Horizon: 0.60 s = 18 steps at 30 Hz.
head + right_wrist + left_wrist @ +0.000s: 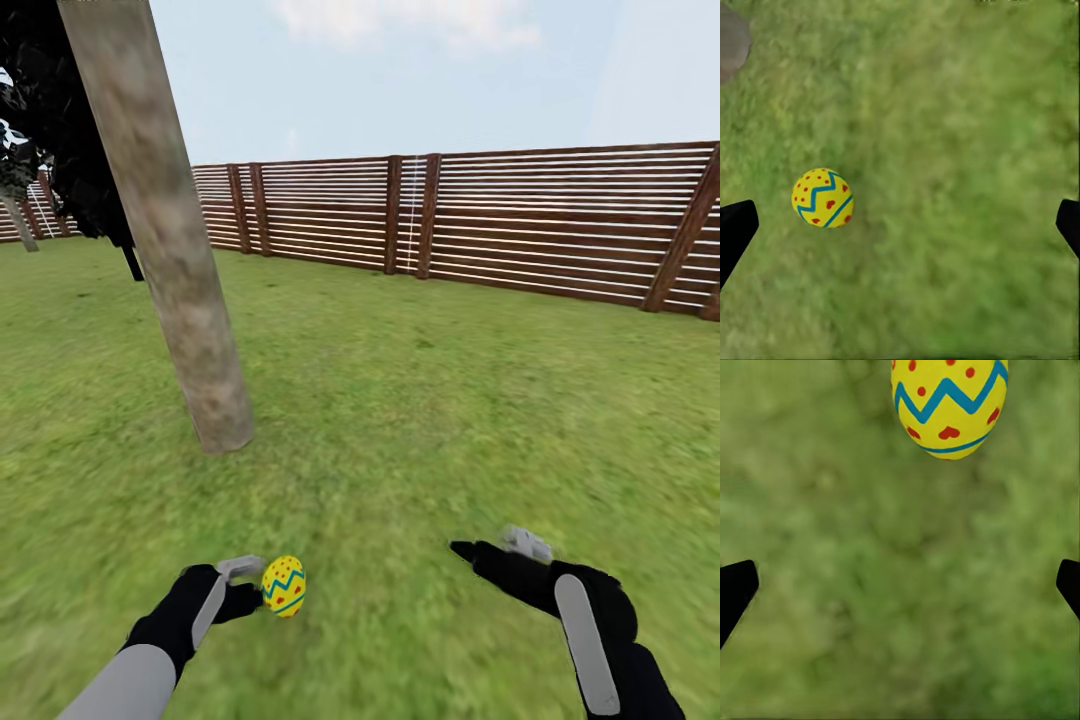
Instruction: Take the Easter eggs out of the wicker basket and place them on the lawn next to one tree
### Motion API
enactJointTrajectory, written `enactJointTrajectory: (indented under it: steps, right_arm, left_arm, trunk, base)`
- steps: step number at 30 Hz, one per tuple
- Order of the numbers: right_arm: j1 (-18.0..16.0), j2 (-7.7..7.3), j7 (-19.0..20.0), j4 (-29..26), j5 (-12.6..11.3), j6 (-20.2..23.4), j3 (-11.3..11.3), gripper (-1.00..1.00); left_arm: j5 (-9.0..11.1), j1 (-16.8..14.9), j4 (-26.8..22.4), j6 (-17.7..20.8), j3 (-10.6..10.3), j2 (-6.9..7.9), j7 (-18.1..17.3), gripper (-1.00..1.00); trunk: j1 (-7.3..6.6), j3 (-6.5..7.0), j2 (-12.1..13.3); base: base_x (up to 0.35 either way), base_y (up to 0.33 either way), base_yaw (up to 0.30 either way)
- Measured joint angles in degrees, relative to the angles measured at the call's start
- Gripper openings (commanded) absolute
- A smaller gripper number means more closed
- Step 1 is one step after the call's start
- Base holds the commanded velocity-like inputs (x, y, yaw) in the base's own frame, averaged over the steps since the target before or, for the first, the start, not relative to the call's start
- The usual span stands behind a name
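The lawn (480,400) is seen as a wide, flat stretch of mottled green grass, bounded toward twelve o'clock by a brown slatted wooden fence (560,225). A pale grey-brown tree trunk (180,270) is rooted in the grass at about eleven o'clock, and it appears tilted in the head view. One Easter egg (284,586), yellow with blue zigzag bands and red dots and hearts, is seen over the grass near the trunk's base, toward six o'clock from it. Whether the egg is resting on the grass cannot be told. The same egg is shown against blurred green turf in the left wrist view (949,405) and in the right wrist view (823,198).
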Motion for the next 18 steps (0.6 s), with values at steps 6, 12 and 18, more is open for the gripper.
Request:
enactJointTrajectory:
  steps: [6,12,18]
  right_arm:
    - [5.6,-0.68,0.0,0.1,0.2,0.1,-5.9,1.0]
    - [10.0,-0.75,0.1,0.4,0.0,-0.2,-6.5,1.0]
    - [12.0,-0.75,0.1,1.8,0.1,-6.4,-6.5,1.0]
  left_arm:
    - [0.0,0.0,0.1,-0.2,0.2,1.1,0.0,1.0]
    - [0.0,0.2,0.2,-0.5,0.1,2.38,0.0,1.0]
    - [0.1,0.2,0.2,-0.5,0.1,3.14,-0.1,1.0]
  trunk:
    - [-1.32,1.0,2.4]
    - [-2.64,1.6,4.8]
    - [-3.95,2.12,7.2]
  base:
    - [0.0,0.0,0.0]
    - [0.0,0.0,0.0]
    - [0.0,0.0,0.0]
